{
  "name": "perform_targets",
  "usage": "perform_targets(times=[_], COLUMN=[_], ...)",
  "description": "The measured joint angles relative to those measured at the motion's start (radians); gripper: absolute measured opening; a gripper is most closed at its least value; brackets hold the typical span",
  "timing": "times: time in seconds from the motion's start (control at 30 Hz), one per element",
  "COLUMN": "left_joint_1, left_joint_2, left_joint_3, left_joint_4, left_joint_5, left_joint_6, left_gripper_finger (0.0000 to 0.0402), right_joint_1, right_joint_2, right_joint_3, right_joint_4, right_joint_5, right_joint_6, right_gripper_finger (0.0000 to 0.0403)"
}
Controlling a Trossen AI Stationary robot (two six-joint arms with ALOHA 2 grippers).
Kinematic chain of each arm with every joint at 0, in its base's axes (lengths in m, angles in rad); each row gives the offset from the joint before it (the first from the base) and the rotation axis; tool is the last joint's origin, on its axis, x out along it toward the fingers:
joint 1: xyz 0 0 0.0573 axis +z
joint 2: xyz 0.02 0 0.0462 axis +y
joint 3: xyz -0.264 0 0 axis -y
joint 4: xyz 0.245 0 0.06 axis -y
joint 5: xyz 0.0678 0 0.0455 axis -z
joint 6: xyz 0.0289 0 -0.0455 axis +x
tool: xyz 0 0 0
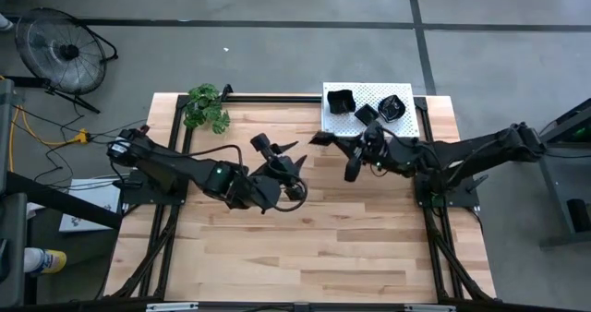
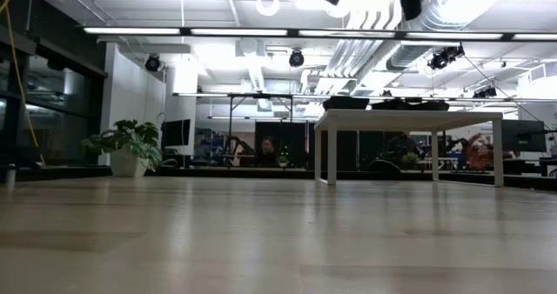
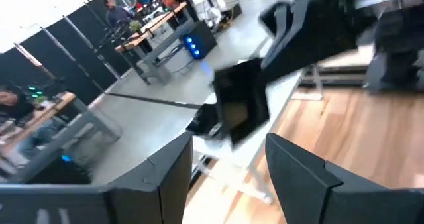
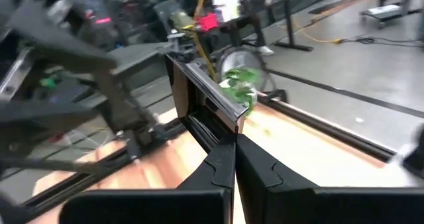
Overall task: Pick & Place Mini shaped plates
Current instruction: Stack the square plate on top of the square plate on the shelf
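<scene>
The right end effector (image 4: 233, 159) pinches a black plate (image 4: 202, 108) by its edge, probably to carry it to the white rack (image 1: 417, 123), while the left end effector (image 3: 228, 174) stands partly open and empty above the desk (image 1: 305, 247).

From where I stand, nothing here can be read: no lettering, label, brand, number or sign on the worktop, the arms or anything in the room behind. Screens glow in the background, but nothing on them can be made out.
</scene>
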State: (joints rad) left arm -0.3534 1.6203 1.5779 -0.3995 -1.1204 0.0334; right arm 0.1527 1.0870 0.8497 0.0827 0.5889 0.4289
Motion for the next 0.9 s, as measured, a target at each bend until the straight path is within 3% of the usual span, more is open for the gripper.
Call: perform_targets(times=[0.4, 0.6, 0.9], left_joint_1=[0.011, 0.04, 0.096], left_joint_2=[-0.101, -0.166, -0.225], left_joint_3=[0.002, -0.004, -0.004], left_joint_4=[-0.344, -0.597, -0.793], left_joint_5=[-0.052, -0.018, -0.01], left_joint_6=[-0.086, -0.182, -0.214], left_gripper_finger=[0.0186, 0.0186, 0.0186], right_joint_1=[-0.181, -0.273, -0.407], right_joint_2=[-0.174, -0.205, -0.233], right_joint_3=[-0.001, -0.002, -0.002], right_joint_4=[-0.279, -0.372, -0.571], right_joint_5=[0.063, 0.062, 0.095], right_joint_6=[0.158, 0.227, 0.392], right_gripper_finger=[0.0, 0.0, 0.0])
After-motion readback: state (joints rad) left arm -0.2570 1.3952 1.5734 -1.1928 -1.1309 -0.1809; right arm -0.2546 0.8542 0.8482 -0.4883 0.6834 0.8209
